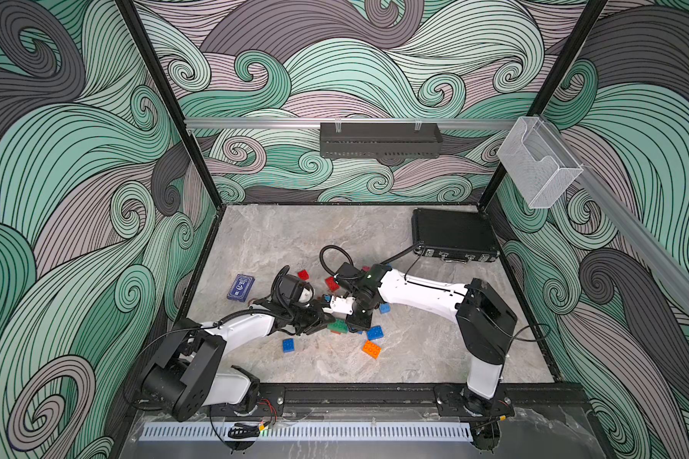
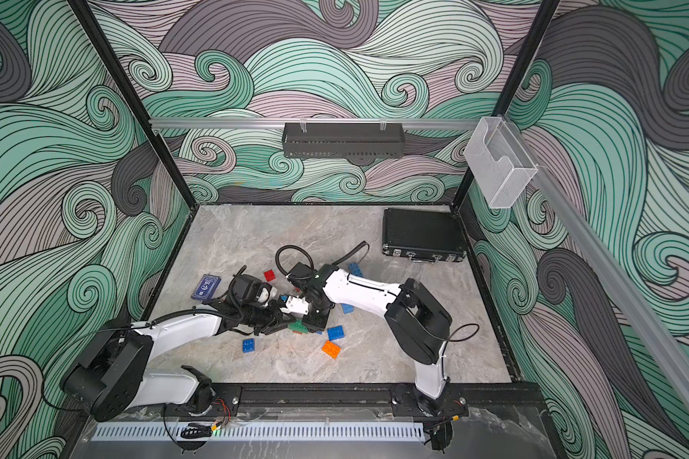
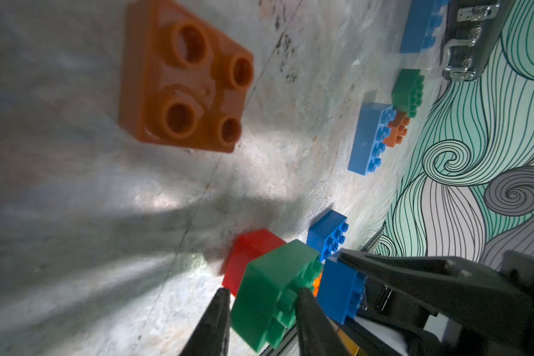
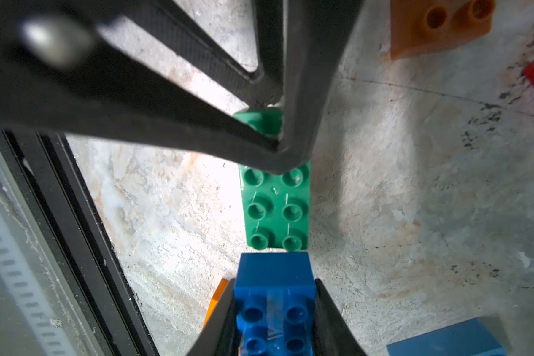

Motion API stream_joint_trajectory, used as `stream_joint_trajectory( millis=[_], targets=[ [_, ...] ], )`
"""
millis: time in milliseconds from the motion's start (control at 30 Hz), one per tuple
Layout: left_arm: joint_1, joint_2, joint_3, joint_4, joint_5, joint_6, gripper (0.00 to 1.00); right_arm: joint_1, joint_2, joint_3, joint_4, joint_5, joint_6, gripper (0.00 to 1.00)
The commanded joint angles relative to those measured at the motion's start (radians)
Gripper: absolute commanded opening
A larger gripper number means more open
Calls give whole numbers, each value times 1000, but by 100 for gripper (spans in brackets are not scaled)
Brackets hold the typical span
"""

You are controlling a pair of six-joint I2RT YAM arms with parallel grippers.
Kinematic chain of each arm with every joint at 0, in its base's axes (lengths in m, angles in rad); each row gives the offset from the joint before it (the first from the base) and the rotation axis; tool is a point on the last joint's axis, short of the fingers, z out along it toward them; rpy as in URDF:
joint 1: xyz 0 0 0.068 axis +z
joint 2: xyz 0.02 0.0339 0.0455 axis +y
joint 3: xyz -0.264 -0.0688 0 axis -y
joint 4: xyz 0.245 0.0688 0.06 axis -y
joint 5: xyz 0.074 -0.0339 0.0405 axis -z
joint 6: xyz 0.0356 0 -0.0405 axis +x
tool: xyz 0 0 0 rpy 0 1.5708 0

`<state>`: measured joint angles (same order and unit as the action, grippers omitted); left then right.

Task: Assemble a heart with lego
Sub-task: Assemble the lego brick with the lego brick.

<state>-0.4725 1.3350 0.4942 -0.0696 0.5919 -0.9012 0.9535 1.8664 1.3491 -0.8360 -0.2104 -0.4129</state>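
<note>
A lab test cell: wave-printed walls (image 1: 56,159), black frame posts (image 1: 168,99), arms (image 1: 414,292) bolted to a rail (image 1: 355,397).

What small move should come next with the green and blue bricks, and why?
Probably press the green brick down with the left gripper while the right gripper steadies the blue brick. Both are gripped and lie close together, and an orange brick peeks out beside the blue one.

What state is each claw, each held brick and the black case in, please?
left claw: shut on the green brick
right claw: shut on the blue brick
green brick: end near the blue brick, not touching
blue brick: gripped across its sides
black case: closed, lying flat
</note>
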Motion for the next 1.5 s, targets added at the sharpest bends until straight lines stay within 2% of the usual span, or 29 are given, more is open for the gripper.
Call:
stream_joint_trajectory(
  millis=[0,333,833,1133,1467],
  targets=[
    [-2,-29,26,22,8,-2,40,-4,-41,-4,-6,-24,26,29],
    [0,-33,16,-28,-11,32,41,3,-77,13,0,-38,65,30],
    [2,-17,-27,-50,-22,72,43,50,29,132,-72,76,13,30],
    [3,-35,-85,37,-2,43,42,61,65,154,-82,87,-10,30],
    [2,-55,-74,73,19,24,44,62,92,164,-98,70,-9,30]
  ],
)
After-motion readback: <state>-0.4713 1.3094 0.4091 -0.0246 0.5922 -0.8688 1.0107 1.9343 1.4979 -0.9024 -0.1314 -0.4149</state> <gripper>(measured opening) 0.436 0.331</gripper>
